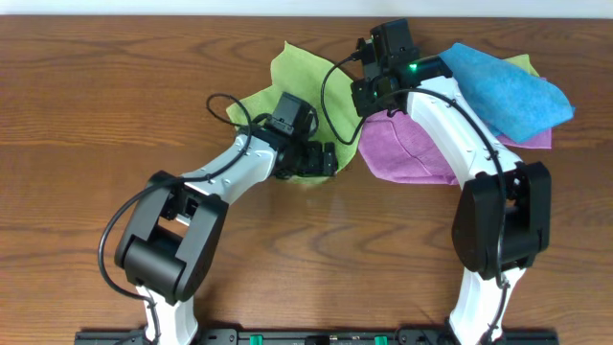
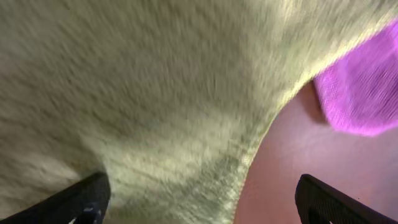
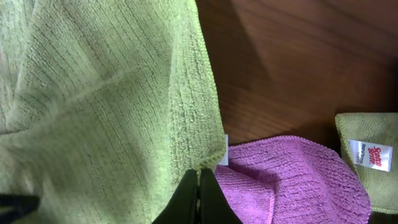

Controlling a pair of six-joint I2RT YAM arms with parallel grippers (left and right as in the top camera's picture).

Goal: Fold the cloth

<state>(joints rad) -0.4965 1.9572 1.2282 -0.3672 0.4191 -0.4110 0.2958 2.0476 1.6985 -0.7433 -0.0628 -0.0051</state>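
The green cloth (image 1: 287, 81) is seen rumpled near the middle of the bench's (image 1: 96, 115) far edge, spread between the two arms. Its right-hand hem is being pinched by the right gripper (image 3: 199, 180): the fingers are pressed tight together at the corner, just below a small white label (image 3: 222, 157). At the cloth's near edge the left gripper (image 2: 202, 186) is found released, jaws spread wide, with green fabric filling the space ahead of them and no grip taken. A purple cloth (image 1: 407, 153) is laid just to the right, touching the green hem at the pinched corner. Toward the far right corner, a blue cloth (image 1: 508, 86) is piled on the purple one, and a folded green cloth (image 3: 367, 158) with a printed tag is glimpsed beside it.
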